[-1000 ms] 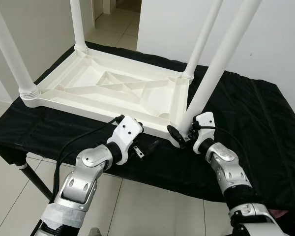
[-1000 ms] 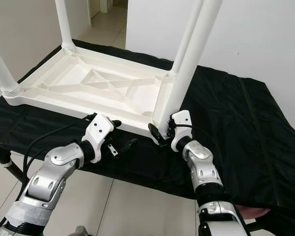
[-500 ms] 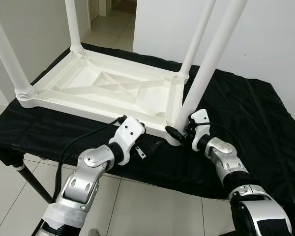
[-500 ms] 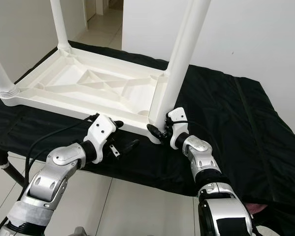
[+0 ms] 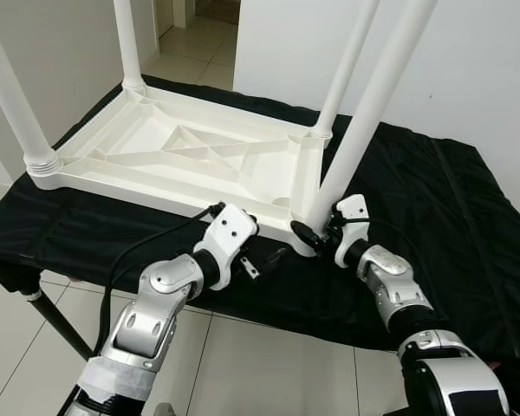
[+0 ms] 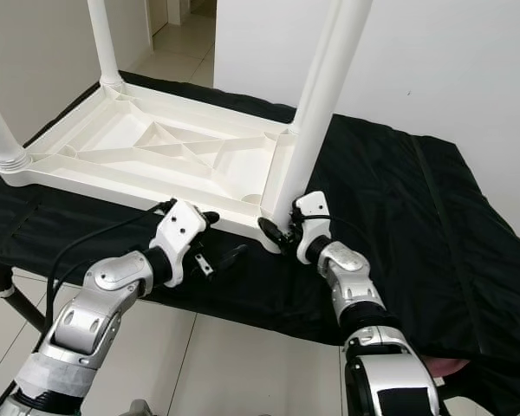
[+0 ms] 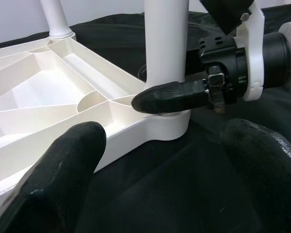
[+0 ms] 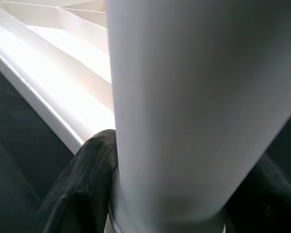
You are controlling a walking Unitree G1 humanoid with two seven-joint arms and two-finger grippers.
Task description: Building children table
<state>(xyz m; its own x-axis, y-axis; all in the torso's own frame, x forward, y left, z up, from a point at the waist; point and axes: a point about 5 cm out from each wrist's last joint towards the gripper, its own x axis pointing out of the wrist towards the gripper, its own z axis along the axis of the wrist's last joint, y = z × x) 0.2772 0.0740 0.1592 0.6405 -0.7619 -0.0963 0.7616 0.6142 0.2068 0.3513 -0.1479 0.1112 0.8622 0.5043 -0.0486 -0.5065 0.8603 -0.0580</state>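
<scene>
Walls: plain white wall at 1 o'clock; a second pale wall at 10 o'clock.
Doorway: an opening at 12 o'clock, between the two walls, leads to a further tiled room.
Floor: glossy cream tiles with thin grout lines, from 6 o'clock round to 9 o'clock.
Furniture: a work surface draped in black cloth, on a dark metal leg at 8 o'clock.
Light: even, soft daylight.

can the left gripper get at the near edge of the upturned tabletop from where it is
Probably yes: the left gripper hangs open just off the tabletop's near rim, with only black cloth between them.
</scene>
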